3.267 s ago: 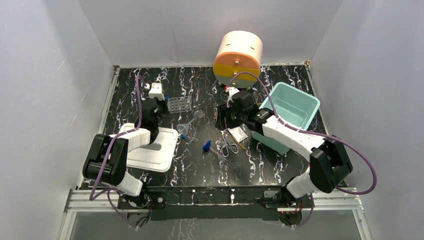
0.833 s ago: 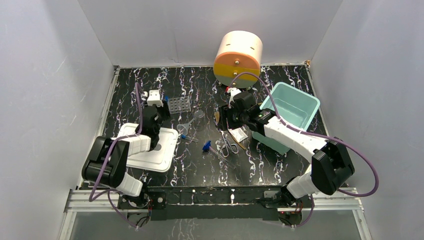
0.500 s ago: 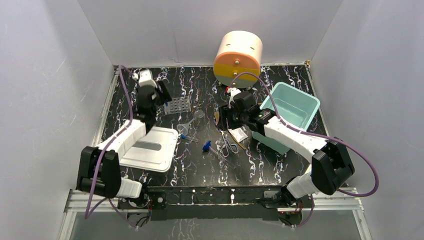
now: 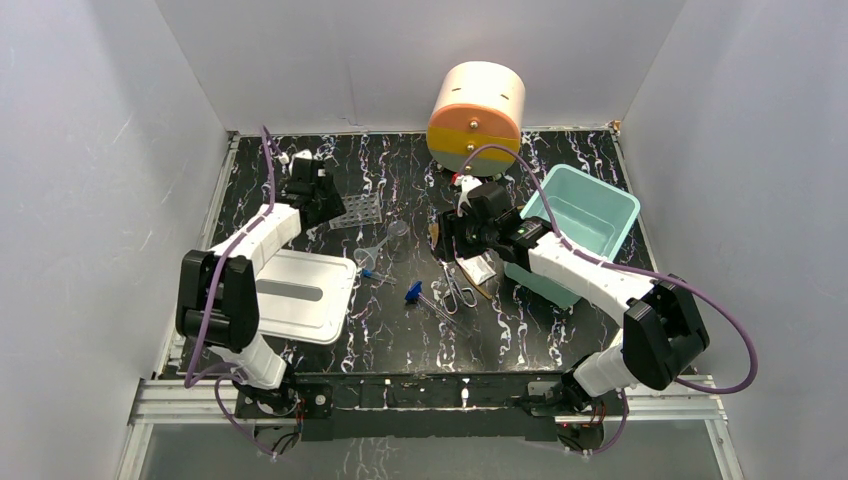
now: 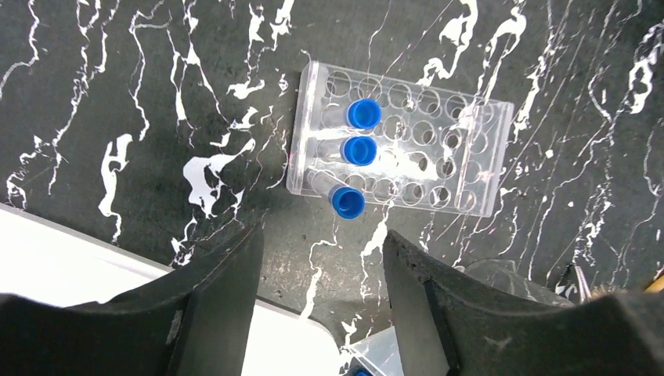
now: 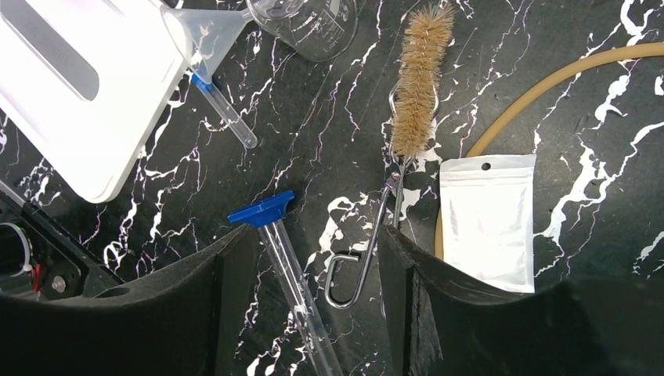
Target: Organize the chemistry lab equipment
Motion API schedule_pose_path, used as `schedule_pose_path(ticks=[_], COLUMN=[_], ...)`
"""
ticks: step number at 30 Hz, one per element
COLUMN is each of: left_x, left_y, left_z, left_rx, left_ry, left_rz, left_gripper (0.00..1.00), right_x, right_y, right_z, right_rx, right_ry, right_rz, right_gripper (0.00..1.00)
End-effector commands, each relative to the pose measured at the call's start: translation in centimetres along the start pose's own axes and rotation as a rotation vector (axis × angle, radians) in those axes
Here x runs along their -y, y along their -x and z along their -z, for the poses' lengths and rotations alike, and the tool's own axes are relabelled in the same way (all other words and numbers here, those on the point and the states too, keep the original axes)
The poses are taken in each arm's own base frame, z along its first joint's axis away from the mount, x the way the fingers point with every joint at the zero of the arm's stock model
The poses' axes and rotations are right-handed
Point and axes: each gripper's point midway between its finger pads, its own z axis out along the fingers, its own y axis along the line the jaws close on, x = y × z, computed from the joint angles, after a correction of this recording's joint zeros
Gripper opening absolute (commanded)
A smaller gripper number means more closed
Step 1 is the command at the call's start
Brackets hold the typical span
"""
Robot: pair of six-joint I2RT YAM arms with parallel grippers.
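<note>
Clear grid tube rack (image 5: pixel 423 157) sits far left on the dark marbled surface (image 5: pixel 117 78). Three blue-capped tubes (image 5: pixel 359 150) stand in one end column; stored upright, so that part looks done, my read. Left tool (image 5: pixel 321 258) hangs over the rack's near edge, fingers apart, nothing between them. The loose kit lies mid-surface: bristle brush (image 6: pixel 419 78), white pouch (image 6: pixel 487 219) partly over the tan tubing (image 6: pixel 540 90), funnel (image 6: pixel 205 31). Right tool (image 6: pixel 313 266) is above them, fingers apart, empty, framing the scissors' wire handle, so that's probably the next pick. Only the left wrist view resolves the caps, and only the right wrist view shows the handle's hook. Only the top view shows the teal bin (image 4: pixel 585 215) beside the right arm.
</note>
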Motion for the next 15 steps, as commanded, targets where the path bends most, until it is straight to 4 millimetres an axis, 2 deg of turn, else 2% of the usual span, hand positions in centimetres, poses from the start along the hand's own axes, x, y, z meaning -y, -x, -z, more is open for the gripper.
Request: schedule_pose_path(ticks=[1,4,8,15], left_x=[0.2,0.4,0.2,-0.4], left_y=[1.1,2.2,3.7,3.9], left_z=[1.1,2.1,4.3,7.9], left_rx=[0.003,0.047,0.123,0.159], left_ry=[-0.005,-0.017,-0.032,-0.057], left_rz=[0.017,0.030,0.042,0.085], left_gripper=[0.55,0.55,0.57,0.62], right_x=[-1.1,-1.3,-2.7,-6.4], right_y=[2.2,2.1,2.2,1.2], right_z=[1.3,1.3,0.8,-2.6], right_rx=[0.072,0.064,0.046,-0.035], right_ry=[0.040,0.055,0.074,0.067], right_rz=[0.019,0.059,0.129,0.250], right_gripper=[0.66,0.66,0.66,0.67])
